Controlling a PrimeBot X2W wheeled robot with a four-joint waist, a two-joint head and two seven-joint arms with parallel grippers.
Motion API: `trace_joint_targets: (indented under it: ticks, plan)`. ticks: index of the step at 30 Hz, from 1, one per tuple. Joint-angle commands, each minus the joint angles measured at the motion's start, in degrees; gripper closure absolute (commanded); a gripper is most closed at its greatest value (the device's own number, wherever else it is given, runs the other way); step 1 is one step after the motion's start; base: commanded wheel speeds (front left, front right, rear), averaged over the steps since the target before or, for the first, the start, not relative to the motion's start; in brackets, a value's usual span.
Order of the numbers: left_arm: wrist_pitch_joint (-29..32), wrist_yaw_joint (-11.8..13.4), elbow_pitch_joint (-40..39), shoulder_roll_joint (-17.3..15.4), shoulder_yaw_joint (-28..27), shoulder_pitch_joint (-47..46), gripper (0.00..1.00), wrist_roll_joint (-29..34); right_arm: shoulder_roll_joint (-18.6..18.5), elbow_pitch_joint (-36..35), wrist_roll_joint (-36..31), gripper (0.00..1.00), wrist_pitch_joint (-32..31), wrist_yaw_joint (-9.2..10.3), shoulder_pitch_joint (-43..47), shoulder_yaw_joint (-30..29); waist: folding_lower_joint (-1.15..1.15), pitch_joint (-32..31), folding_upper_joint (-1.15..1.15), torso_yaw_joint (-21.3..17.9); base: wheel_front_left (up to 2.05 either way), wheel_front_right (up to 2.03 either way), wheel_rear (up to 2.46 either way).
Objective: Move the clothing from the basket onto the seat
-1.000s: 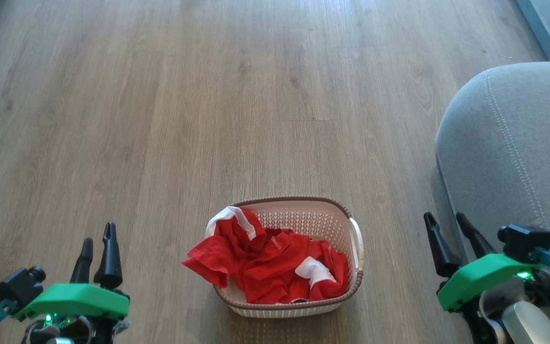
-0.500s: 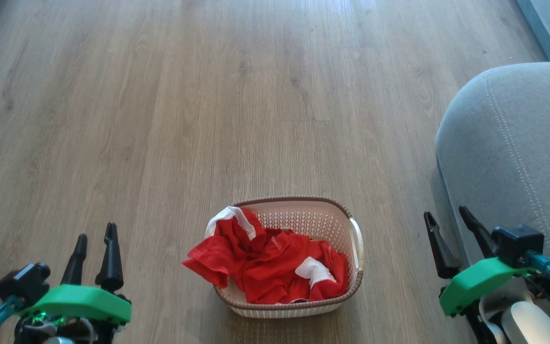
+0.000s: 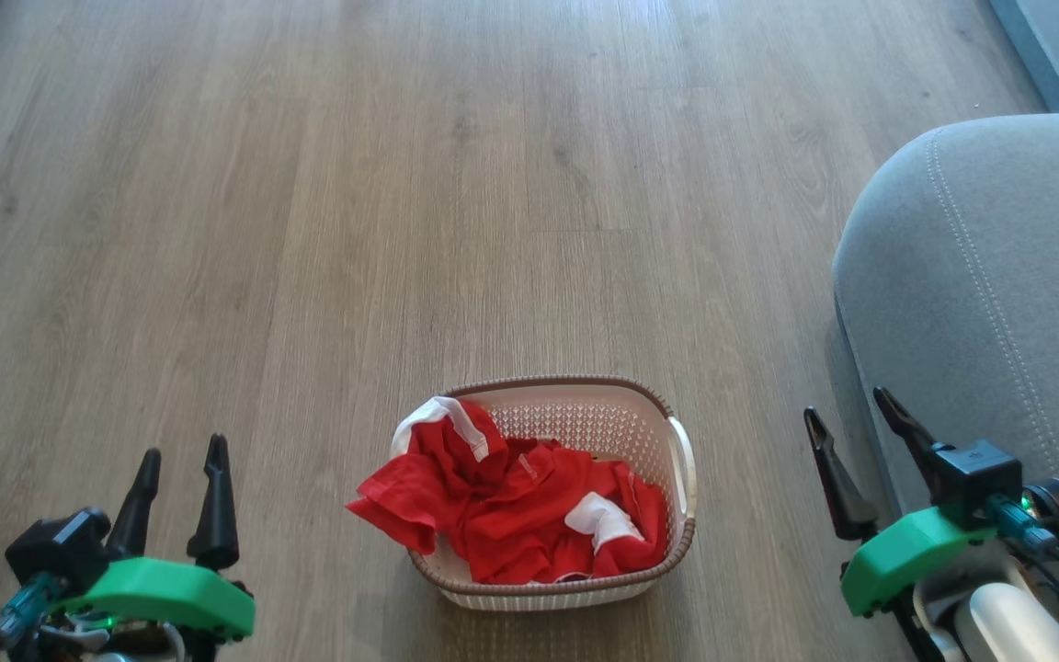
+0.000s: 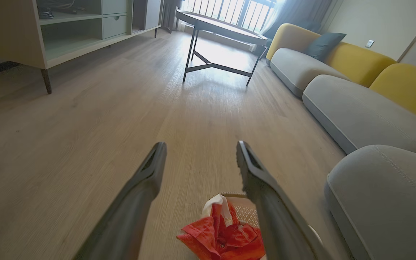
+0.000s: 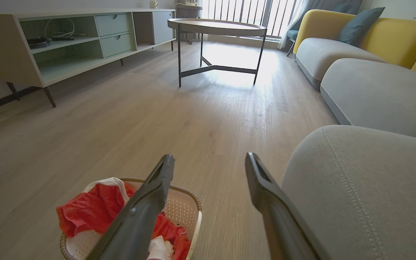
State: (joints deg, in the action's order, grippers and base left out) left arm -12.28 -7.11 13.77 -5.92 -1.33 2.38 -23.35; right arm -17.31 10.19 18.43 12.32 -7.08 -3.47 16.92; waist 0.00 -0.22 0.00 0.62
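The cream basket (image 3: pixel 681 455) with a brown rim stands on the wooden floor, low in the head view's middle. Red clothing (image 3: pixel 502 506) with white trim is heaped inside it and spills over its left rim. The grey seat (image 3: pixel 989 267) with pale stitching rises at the right. My left gripper (image 3: pixel 182 452) hovers open at the lower left, well left of the basket. My right gripper (image 3: pixel 848 406) stands open at the lower right, between basket and seat. The wrist views show the clothing (image 4: pixel 222 236) (image 5: pixel 89 209), the basket (image 5: pixel 186 209) and the seat (image 4: pixel 385 195) (image 5: pixel 367 187) below open jaws (image 4: pixel 200 146) (image 5: pixel 209 159).
Further down the room stand a round metal-legged table (image 5: pixel 217 25), a low shelf cabinet (image 5: pixel 67 43) at the left, and a grey and yellow sofa (image 5: pixel 370 54) at the right. Bare wooden floor (image 3: pixel 401 230) stretches beyond the basket.
Both grippers stay open and shift slightly: the left sinks a little, the right turns and moves a bit up and left. The camera has nudged a little.
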Motion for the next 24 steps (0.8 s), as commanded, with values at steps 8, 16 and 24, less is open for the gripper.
trace_joint_targets:
  ticks: [8, 16, 24]
  plan:
    - [-2.3, -0.4, -2.5, -1.9, -1.9, -1.8, 0.00, 6.1, -0.9, -2.5, -4.4, 0.00, 2.2, -0.40, 0.4, -2.9, 0.00, 0.1, 0.00, 0.0, 0.00, 0.00, 0.00]
    - [-2.7, -0.4, -1.9, -2.3, -2.4, -1.3, 0.00, 7.8, -0.2, -2.7, -6.3, 0.00, 2.7, -0.41, 1.7, -4.7, 0.00, 0.4, 0.00, -0.5, 0.00, 0.00, 0.00]
    - [-2.7, -0.4, -1.1, -2.6, -3.0, -1.3, 0.00, 7.7, 0.5, -2.8, -6.4, 0.00, 2.7, -0.41, 2.1, -6.0, 0.00, 0.5, 0.00, -0.9, 0.00, 0.00, 0.00]
